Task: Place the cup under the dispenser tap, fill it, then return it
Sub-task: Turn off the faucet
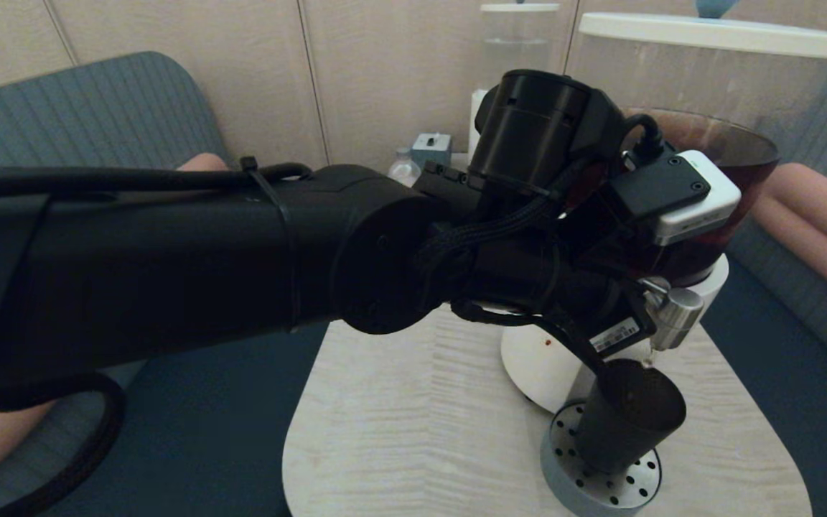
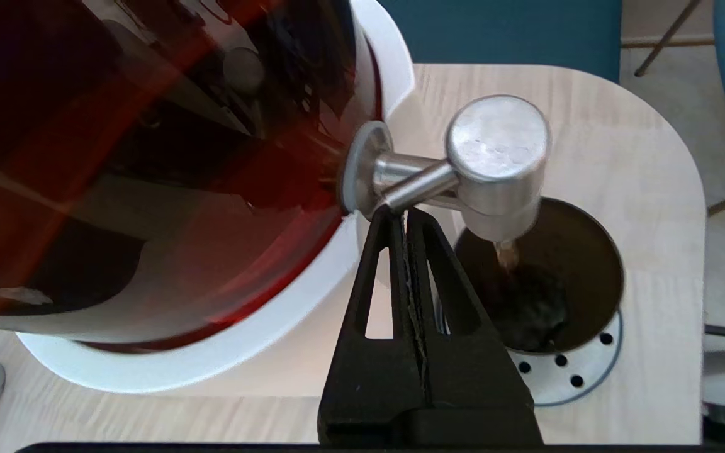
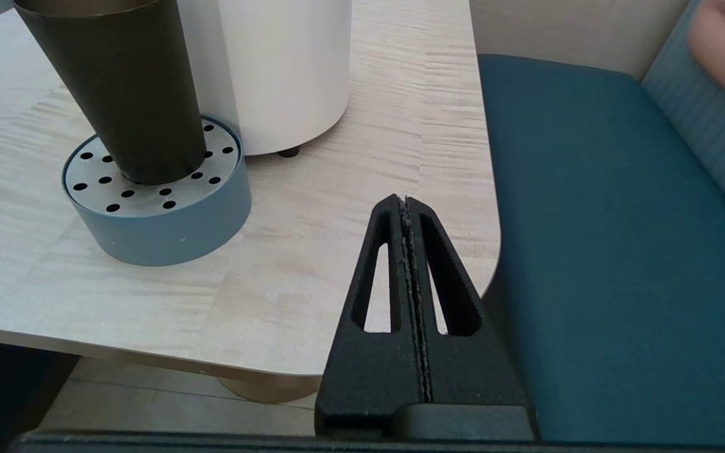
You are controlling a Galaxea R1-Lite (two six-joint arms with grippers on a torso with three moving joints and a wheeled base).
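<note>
Arm bulk hides left gripper [image 2: 405,217] fingers, pressed together beside dispenser tap [image 2: 494,163], cup [image 2: 545,283] below.

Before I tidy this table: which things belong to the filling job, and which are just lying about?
In the job:
- the cup, on the perforated drip tray
- the dispenser tap, pouring into it
- the left hand, shut against the tap's stem

Lying about:
- clear-liquid dispenser
- small bottle
- the right hand, shut, parked off the table's edge

In the head view the left arm [image 1: 169,258] hides part of the dispenser [image 1: 672,179]; the cup [image 1: 629,416] rim at 11 o'clock is covered.
</note>
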